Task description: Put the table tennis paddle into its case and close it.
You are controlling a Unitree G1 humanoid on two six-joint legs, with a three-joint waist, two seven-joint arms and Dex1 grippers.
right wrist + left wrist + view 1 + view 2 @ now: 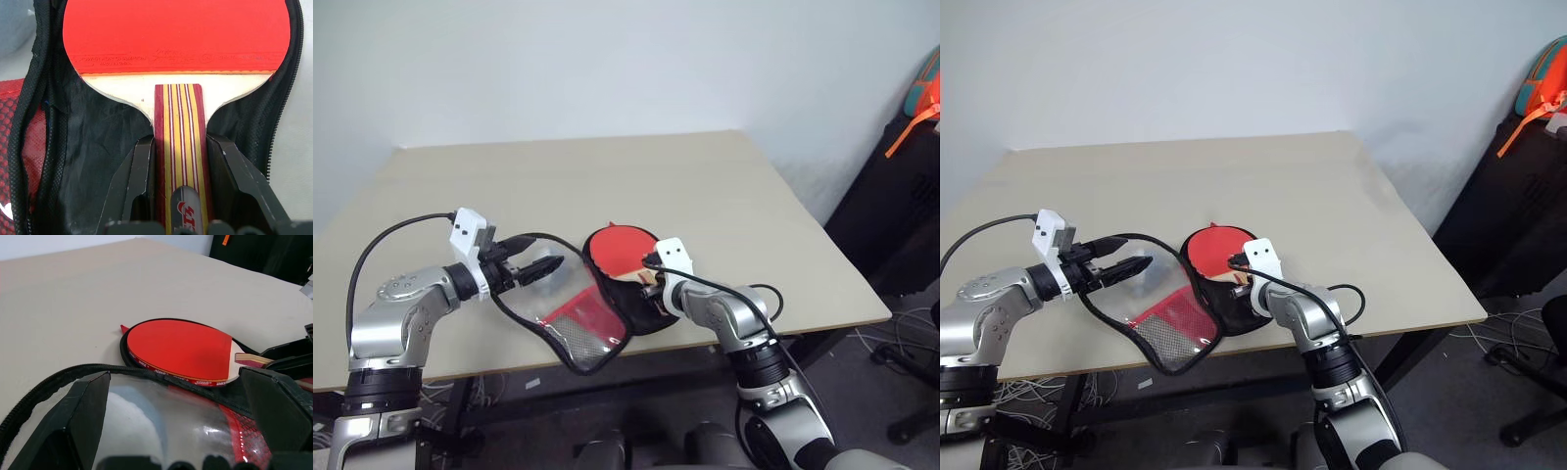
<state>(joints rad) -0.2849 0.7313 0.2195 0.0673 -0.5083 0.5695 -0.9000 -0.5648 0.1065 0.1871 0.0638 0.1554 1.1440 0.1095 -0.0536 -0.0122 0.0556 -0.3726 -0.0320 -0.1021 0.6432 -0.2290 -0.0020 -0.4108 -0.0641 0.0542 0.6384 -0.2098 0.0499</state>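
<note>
The table tennis paddle [622, 250] lies red face up on the black inner lining of the open case [98, 142], near the table's front edge. My right gripper [178, 139] is shut on the paddle's striped wooden handle [178, 117], one finger on each side. The case's clear flap with its red mesh pocket [578, 328] is raised to the left and hangs past the table's front edge. My left gripper [533, 266] stands open and wide at that flap, whose clear plastic and black zip trim [122, 369] span the space between its fingers.
The beige table [607, 176] stretches bare behind the case up to a pale wall. To the right, off the table, stands a dark piece of furniture with an orange and teal bag [925, 93] on it. Cables lie on the floor at lower right.
</note>
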